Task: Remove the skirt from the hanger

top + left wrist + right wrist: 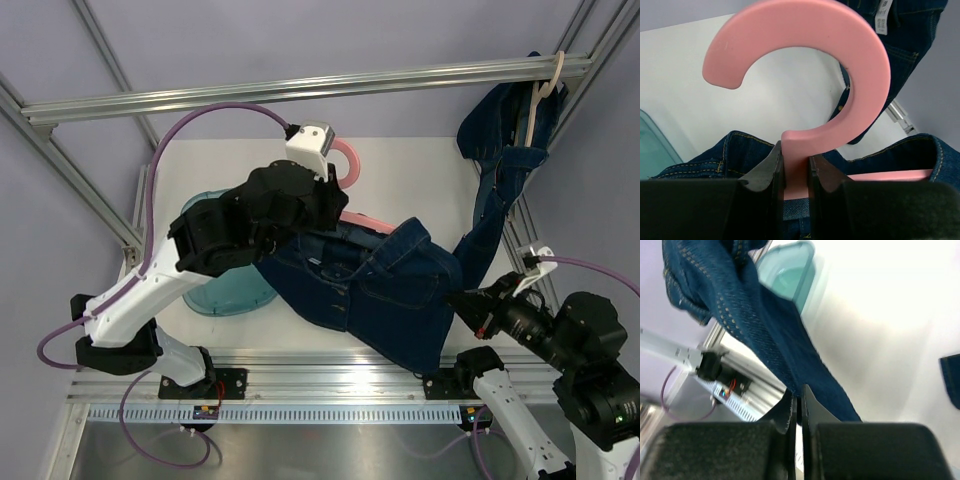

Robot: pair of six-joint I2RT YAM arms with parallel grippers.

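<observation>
A dark blue denim skirt (380, 290) hangs on a pink hanger (350, 170) over the middle of the table. My left gripper (795, 165) is shut on the neck of the pink hanger (840, 60), just below its hook, with the skirt's waistband (705, 160) under it. In the top view the left gripper (318, 195) is held above the skirt's top edge. My right gripper (463, 305) is shut on the skirt's right edge. In the right wrist view the denim (765, 330) runs down into the closed right gripper (797, 402).
A teal translucent container (225, 290) sits on the table left of the skirt, also in the right wrist view (790, 270). More denim garments (500, 150) hang from a pale hanger (545, 90) on the back-right rail. An aluminium frame rail (300, 90) crosses overhead.
</observation>
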